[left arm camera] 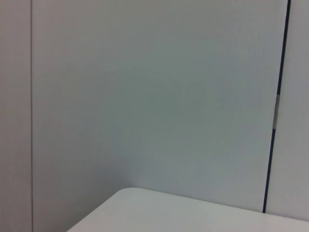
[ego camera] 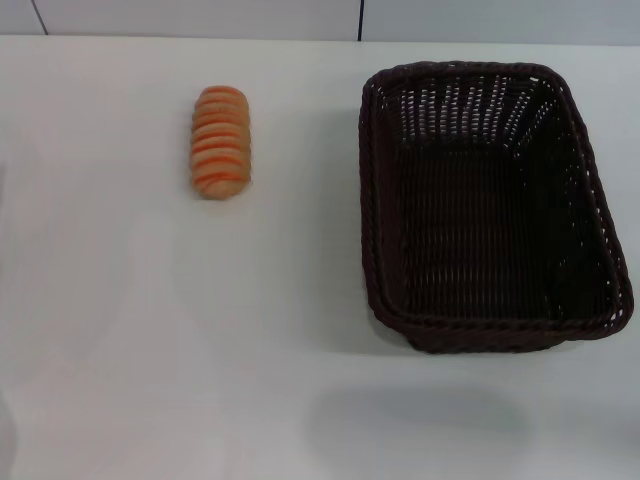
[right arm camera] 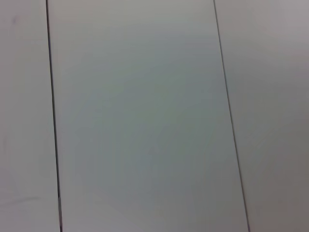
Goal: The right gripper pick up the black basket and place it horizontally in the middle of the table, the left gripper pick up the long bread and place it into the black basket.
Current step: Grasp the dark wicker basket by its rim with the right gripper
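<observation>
Neither the left tool nor the right tool shows in any view, so I cannot tell whether either is wide, narrow or holding anything. The left wrist view takes in only a pale wall with a thin dark vertical seam and one rounded corner of the table. The right wrist view shows only pale wall panels divided by thin dark seams.

In the head view the white table carries two things. The bread, a small oblong tan-orange loaf with darker orange crosswise ridges, lies flat on the left half of the table, toward the far side, its long axis running away from the robot. The basket, large, rectangular and dark brown-black wicker with a braided rim and openwork sloping sides, stands upright on the right half. Its long sides also run away from the robot, its far end reaches close to the table's far edge, and nothing lies inside it. The bread and the basket are apart, with bare table between them.
</observation>
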`<action>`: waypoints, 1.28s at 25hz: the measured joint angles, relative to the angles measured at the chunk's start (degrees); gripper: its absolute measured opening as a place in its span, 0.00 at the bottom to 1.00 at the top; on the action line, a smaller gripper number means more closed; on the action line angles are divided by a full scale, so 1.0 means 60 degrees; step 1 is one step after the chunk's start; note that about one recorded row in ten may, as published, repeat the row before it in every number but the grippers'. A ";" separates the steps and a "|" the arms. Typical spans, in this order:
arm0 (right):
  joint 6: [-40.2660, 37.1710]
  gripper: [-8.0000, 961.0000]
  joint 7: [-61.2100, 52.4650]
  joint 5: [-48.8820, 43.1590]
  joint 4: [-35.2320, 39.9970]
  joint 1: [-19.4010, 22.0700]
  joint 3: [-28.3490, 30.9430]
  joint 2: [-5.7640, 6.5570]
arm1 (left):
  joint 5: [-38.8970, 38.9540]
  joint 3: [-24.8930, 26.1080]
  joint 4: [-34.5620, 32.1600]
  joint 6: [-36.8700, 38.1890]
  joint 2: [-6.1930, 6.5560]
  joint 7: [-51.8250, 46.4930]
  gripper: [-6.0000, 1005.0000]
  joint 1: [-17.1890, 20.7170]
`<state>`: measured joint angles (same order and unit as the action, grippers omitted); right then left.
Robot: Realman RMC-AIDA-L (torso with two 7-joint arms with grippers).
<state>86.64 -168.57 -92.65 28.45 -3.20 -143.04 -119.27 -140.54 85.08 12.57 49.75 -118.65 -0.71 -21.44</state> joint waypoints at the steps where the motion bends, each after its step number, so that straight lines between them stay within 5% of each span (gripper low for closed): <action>1: 0.0000 0.86 0.0000 0.0000 0.0000 0.0000 0.0000 0.0000 | 0.0000 -0.0001 0.0001 0.0000 0.0000 -0.0003 0.83 -0.0001; 10: 0.0154 0.86 -0.0002 -0.0086 0.0026 -0.0061 -0.0327 0.0031 | 0.0000 -0.0001 0.0000 -0.0002 0.0000 -0.0046 0.83 -0.0001; 16: -0.0301 0.86 0.0175 -0.1736 0.0732 -0.0086 -0.0716 0.0260 | 0.0001 -0.0001 0.0000 -0.0030 0.0000 -0.0050 0.83 -0.0035; 21: -0.1226 0.86 0.0986 -0.2465 0.2922 0.0055 -0.0768 0.1139 | -0.0001 -0.0001 0.0000 -0.0059 0.0000 -0.0027 0.83 -0.0083; 22: -0.1537 0.86 0.1166 -0.2602 0.3601 0.0107 -0.0768 0.1406 | -0.0001 -0.0001 0.0000 -0.0059 0.0000 -0.0027 0.83 -0.0083; 23: -0.2379 0.86 0.1654 -0.2784 0.5040 0.0268 -0.0699 0.1966 | -0.0001 -0.0001 0.0000 -0.0060 0.0000 -0.0026 0.83 -0.0092; 24: -0.2379 0.86 0.1654 -0.2784 0.5040 0.0268 -0.0699 0.1966 | -0.0001 -0.0001 0.0000 -0.0060 0.0000 -0.0026 0.83 -0.0092; 27: -0.3975 0.86 0.2758 -0.2789 0.7025 0.0453 -0.0298 0.2602 | -0.0001 -0.0001 0.0000 -0.0061 0.0006 -0.0055 0.83 -0.0103; 30: -0.6260 0.86 0.3891 -0.2630 0.8763 0.0878 0.0894 0.2680 | -0.0006 -0.0002 -0.0005 -0.0062 0.0013 -0.0042 0.83 -0.0104; 32: -0.8553 0.86 0.4612 -0.2483 0.9831 0.1338 0.2145 0.2397 | 0.0002 -0.0001 -0.0025 -0.0067 0.0014 -0.0040 0.83 -0.0104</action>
<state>35.32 -140.90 -107.55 87.43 4.83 -130.17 -104.88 -140.52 85.08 12.42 49.34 -118.57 -0.95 -22.06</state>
